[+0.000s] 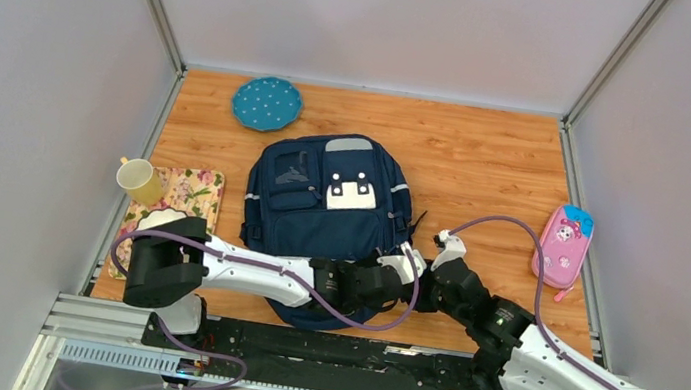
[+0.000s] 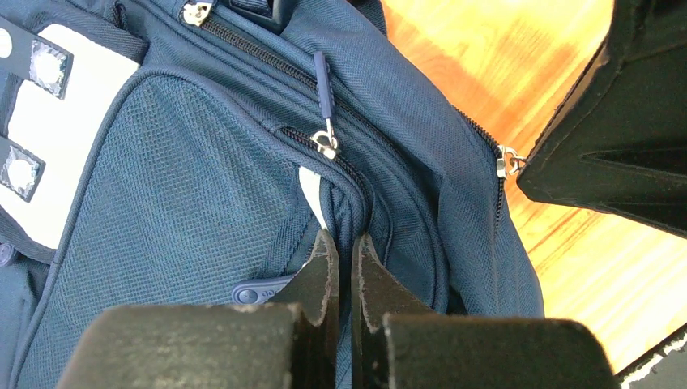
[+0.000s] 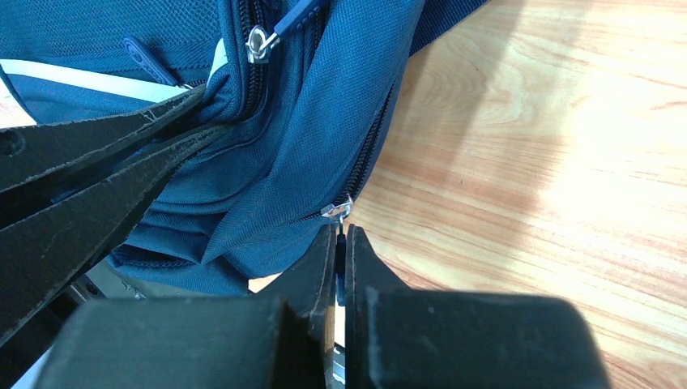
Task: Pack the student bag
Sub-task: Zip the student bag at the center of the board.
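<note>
Table (image 1: 487,163): student bag (image 1: 305,200) lies flat mid-table, zips look closed. Left gripper (image 2: 344,259) pressed together on bag fabric at its near-right corner; right gripper (image 3: 340,243) pinching the main zip pull (image 3: 339,217). Pink pencil case (image 1: 564,246) well apart, unpacked. Judged: opening barely begun, packing all ahead

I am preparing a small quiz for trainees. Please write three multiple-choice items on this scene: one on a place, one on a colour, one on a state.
1. Where is the pink pencil case? A. near left corner B. by the table's right edge C. far middle
2. What colour is the mug? A. white B. red C. yellow
3. How is the right claw? A. wide open B. shut on a zipper pull of the student bag C. shut on nothing

Answers: 1 B, it lies along that edge; 2 C, yellow against the floral mat; 3 B, it pinches the pull.
</note>
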Motion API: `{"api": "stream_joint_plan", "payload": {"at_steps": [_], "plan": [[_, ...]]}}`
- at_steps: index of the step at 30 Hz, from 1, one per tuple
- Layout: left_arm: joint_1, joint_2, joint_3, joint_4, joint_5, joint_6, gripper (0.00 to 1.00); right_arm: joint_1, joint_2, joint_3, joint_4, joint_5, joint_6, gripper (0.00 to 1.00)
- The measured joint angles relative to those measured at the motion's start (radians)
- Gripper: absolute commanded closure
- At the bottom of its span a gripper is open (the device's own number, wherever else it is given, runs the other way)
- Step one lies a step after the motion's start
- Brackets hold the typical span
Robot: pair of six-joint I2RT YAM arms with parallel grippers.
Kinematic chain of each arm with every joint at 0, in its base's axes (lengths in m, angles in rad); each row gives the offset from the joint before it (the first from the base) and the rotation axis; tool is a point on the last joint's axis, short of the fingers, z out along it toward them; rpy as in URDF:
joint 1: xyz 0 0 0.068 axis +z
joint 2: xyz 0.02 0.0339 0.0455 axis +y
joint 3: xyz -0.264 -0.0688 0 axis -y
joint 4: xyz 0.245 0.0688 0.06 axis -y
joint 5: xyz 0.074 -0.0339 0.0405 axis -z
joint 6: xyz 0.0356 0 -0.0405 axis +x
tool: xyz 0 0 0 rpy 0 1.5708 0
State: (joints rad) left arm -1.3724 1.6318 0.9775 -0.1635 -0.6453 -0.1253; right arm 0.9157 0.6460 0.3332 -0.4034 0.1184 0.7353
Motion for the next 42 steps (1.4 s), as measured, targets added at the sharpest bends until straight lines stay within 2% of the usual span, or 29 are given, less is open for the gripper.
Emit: {"api": "stream_joint_plan", "payload": {"at_steps": [7,14,25,42], "plan": [[0.001,-0.028,-0.019,0.012,0.018,0.015,1.0,0.0,-0.002,0.0,-0.003,0.0,0.0,1.0],[0.022,-0.234,-0.127,0.049,0.126,0.033,1.0,0.003,-0.023,0.002,-0.01,-0.016,-0.006,1.0],[0.048,-0.423,-0.163,-0.013,0.233,0.087,1.0,0.006,-0.064,0.028,-0.027,-0.053,-0.059,1.0],[0.09,-0.613,-0.183,-0.136,0.369,0.139,1.0,0.061,0.01,0.108,-0.048,-0.093,-0.158,1.0]]}}
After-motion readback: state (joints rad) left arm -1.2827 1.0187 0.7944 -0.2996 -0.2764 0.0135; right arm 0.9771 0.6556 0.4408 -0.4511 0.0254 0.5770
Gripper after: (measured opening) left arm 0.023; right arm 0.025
